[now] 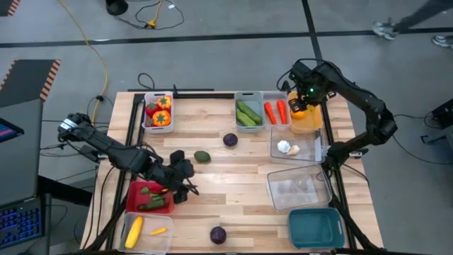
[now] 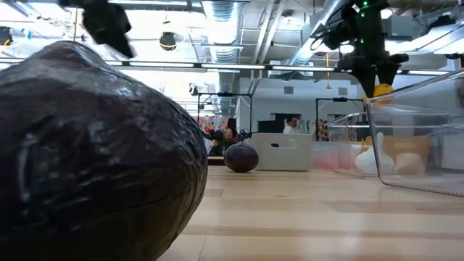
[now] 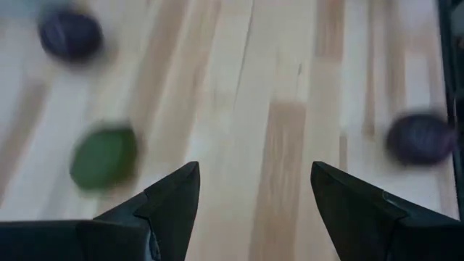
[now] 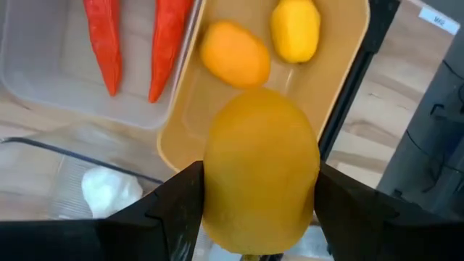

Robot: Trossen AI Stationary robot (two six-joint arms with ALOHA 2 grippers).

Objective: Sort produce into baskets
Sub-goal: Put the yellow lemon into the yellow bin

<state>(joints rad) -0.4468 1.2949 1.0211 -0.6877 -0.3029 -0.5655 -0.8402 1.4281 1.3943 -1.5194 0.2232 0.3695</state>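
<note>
Clamping lemon (image 4: 261, 170): right gripper (image 4: 257, 217) | left gripper (image 3: 254, 210) apart, empty | right wrist view shows lemon best

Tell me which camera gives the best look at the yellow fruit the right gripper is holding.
The right wrist view: the yellow fruit fills it, clamped between the fingers above the orange-yellow bin. The high view mostly hides it under the right gripper; the low view shows a sliver; the left wrist view, nothing.

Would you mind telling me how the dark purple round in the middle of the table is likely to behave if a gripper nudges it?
The purple round looks nearly spherical and sits loose on the smooth wooden table, so it would probably roll rather than slide. Its skin shows a sheen in the low view, so it may slip between fingers. It appears rigid, likely keeping its shape.
</note>
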